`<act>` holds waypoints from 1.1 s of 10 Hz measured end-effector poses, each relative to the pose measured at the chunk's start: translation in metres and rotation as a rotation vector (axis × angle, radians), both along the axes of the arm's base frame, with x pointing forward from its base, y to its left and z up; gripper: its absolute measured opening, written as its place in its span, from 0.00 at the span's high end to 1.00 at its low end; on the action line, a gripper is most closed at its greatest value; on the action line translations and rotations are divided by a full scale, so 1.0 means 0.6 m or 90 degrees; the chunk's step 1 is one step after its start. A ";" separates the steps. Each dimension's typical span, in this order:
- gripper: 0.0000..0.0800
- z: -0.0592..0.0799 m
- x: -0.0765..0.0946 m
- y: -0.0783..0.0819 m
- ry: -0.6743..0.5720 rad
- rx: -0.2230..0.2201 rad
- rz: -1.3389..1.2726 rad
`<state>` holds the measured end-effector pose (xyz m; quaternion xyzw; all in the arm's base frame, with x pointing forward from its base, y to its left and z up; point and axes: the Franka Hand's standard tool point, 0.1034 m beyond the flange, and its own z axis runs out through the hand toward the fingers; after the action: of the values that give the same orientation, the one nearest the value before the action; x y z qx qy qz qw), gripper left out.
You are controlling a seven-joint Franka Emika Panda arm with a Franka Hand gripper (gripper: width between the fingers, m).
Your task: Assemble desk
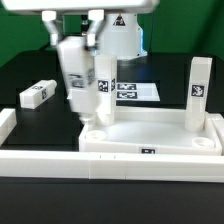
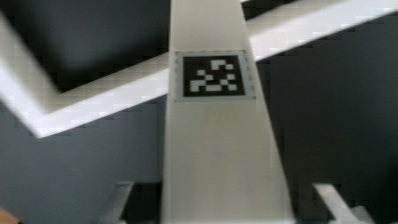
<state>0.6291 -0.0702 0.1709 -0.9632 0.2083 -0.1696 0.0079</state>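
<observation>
The claw [image 1: 75, 42] is clenched on an upright leg block [image 1: 73, 80] at the tabletop [image 1: 160, 135] corner, holding it above the surface.

The pincer [image 1: 73, 42] grips an upright leg block [image 1: 72, 72] over the tabletop's [image 1: 150, 135] corner on the exterior view's left. A second leg block [image 1: 103, 90] stands just beside it, and a third leg block [image 1: 198, 90] stands at the right corner. A loose leg block [image 1: 35, 95] lies on the black worktop [image 1: 30, 70] at left, with the marker board [image 1: 138, 91] farther back.
</observation>
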 end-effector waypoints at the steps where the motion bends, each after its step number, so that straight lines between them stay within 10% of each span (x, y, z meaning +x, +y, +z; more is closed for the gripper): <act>1: 0.64 0.006 0.002 0.016 0.002 0.017 -0.006; 5: 0.64 0.002 0.001 0.015 0.003 0.012 -0.001; 8: 0.64 0.014 0.002 0.120 -0.007 0.010 0.063; 11: 0.64 0.011 0.002 0.125 -0.005 0.009 0.071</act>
<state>0.6303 0.0050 0.1773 -0.9725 0.1554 -0.1715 0.0247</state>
